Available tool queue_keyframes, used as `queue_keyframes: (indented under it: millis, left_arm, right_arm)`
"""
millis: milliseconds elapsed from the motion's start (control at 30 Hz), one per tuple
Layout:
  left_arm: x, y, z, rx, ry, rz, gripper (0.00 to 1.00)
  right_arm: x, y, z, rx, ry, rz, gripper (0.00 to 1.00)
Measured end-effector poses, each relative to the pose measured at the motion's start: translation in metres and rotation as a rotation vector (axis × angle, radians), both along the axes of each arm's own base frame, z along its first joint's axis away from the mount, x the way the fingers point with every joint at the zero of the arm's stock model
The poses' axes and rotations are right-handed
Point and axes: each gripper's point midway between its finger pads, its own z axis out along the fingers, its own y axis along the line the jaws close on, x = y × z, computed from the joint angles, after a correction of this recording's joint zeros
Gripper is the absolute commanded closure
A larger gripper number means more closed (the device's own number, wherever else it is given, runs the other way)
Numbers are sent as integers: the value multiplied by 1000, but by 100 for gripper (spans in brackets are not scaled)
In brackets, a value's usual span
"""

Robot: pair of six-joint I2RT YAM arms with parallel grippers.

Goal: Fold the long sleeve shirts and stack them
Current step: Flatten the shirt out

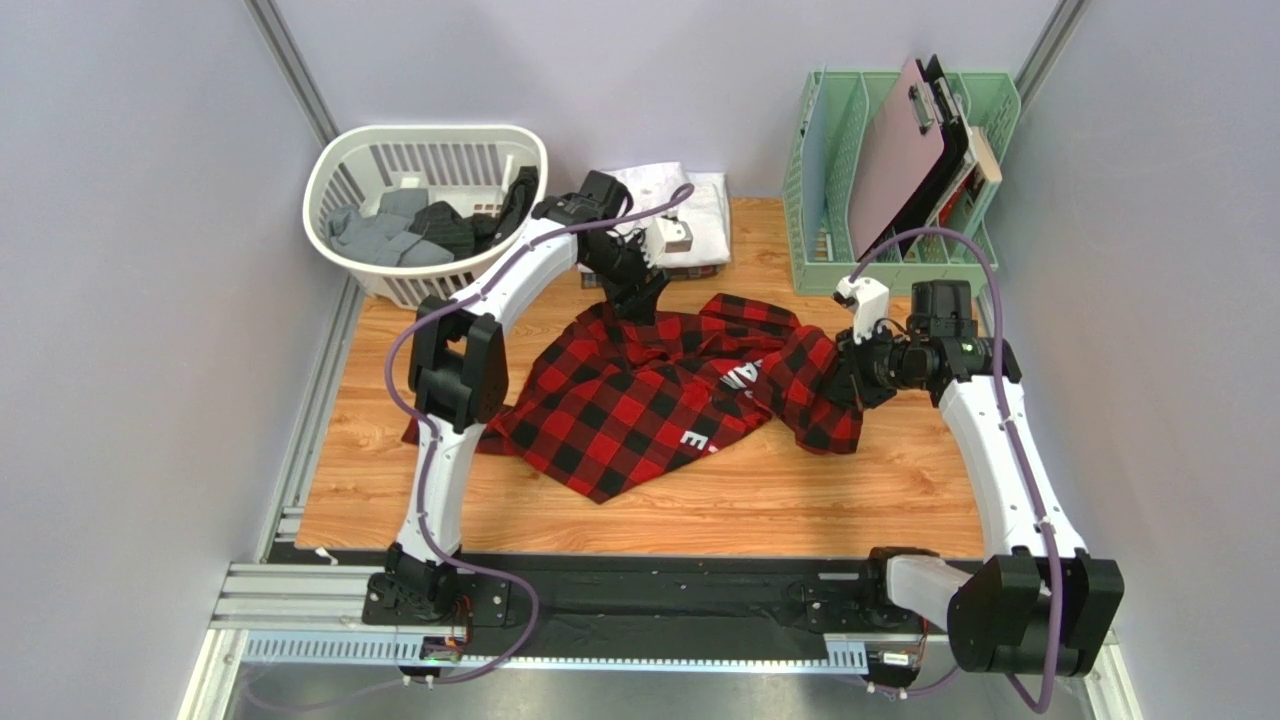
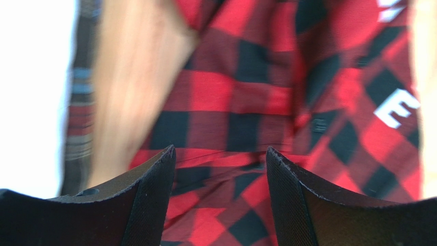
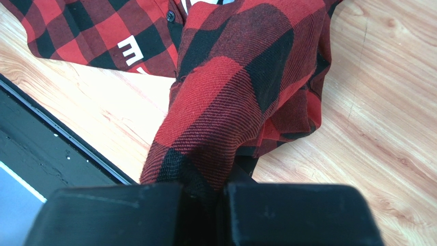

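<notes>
I am laying out the red-and-black checked flannel shirt (image 1: 646, 398), right gripper (image 3: 220, 189) clamping what seems its sleeve, left gripper (image 2: 220, 169) hovering with fingers apart, needing a hold next.

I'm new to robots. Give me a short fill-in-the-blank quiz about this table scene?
1. The right end effector is ____ on the checked shirt.
2. The left end effector hangs above that shirt with its jaws ____.
3. The white basket stands at the table's far ____ corner.
Missing words: shut; open; left.
</notes>
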Motion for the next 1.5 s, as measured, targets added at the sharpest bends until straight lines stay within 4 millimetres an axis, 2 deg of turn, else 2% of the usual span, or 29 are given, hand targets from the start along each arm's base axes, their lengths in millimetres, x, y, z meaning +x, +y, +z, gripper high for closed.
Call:
queue_keyframes:
  millis: [100, 333, 467, 800, 900, 1000, 1033, 1067, 1167, 1233, 1333, 1400, 1467, 1500]
  left_arm:
    - [-18, -8, 4, -2, 15, -50, 30]
    - [-44, -20, -13, 63, 26, -130, 33]
    - [-45, -20, -18, 110, -10, -152, 40]
    - [-33, -5, -47, 228, -51, -170, 42]
    - [-32, -3, -50, 235, -54, -179, 51]
    - [-34, -5, -49, 226, -51, -191, 80]
    - [-35, -6, -49, 222, -49, -193, 96]
    - [-35, -7, -49, 216, -49, -200, 100]
    - [-34, -6, -46, 197, -35, -181, 100]
    - [-30, -5, -37, 177, -30, -160, 100]
    - [-10, 3, -2, 122, -56, -105, 100]
    - [-1, 20, 38, 86, -94, -66, 100]
    - [-8, 40, 83, 57, -140, -40, 100]
    - [-18, 51, 110, 41, -166, -29, 100]
  right_arm:
    - [2, -1, -5, 0, 24, -3, 100]
    - [8, -4, -1, -6, 14, -12, 100]
    - [12, -4, 4, -7, 0, -14, 100]
    - [18, -7, 3, -13, 11, -24, 100]
    - [20, -9, 4, -14, 8, -28, 100]
    - [22, -9, 4, -14, 13, -31, 100]
    - [22, -10, 3, -14, 14, -31, 100]
    - [23, -10, 3, -13, 15, -33, 100]
    - [27, -12, 5, -15, 15, -39, 100]
    - [34, -13, 13, -15, -5, -44, 100]
    - [51, -18, 40, -19, -63, -58, 100]
    - [62, -27, 67, -22, -122, -74, 100]
    - [68, -40, 98, -29, -195, -98, 100]
    - [69, -47, 111, -37, -231, -108, 100]
